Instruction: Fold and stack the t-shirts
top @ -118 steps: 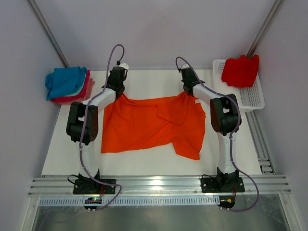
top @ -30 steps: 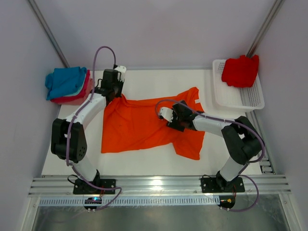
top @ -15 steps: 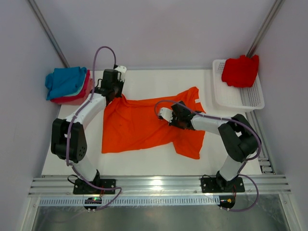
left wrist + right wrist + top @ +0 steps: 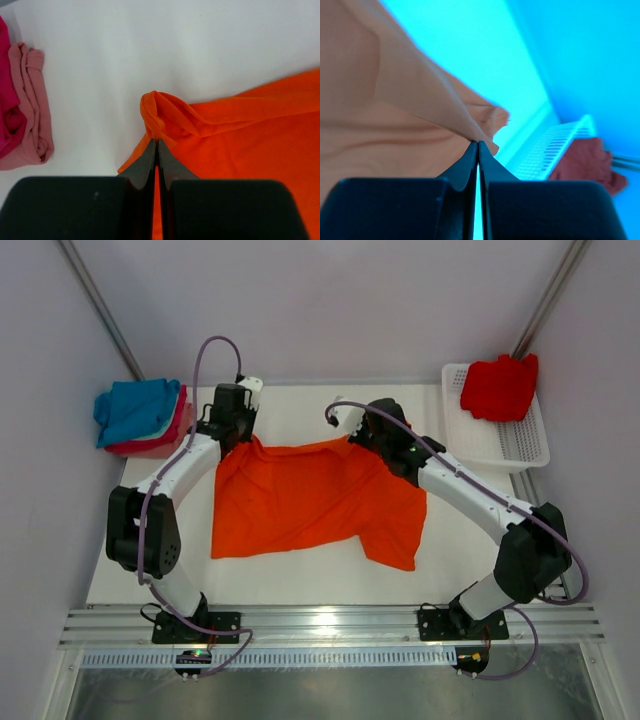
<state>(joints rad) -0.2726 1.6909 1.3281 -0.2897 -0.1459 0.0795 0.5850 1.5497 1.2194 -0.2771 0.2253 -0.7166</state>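
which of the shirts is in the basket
The red t-shirt, bunched in the white basket; the orange t-shirt lies spread on the table, the folded stack far left.

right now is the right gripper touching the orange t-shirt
Touching. The right wrist view shows the right gripper closed on a pinched fold of the orange t-shirt.
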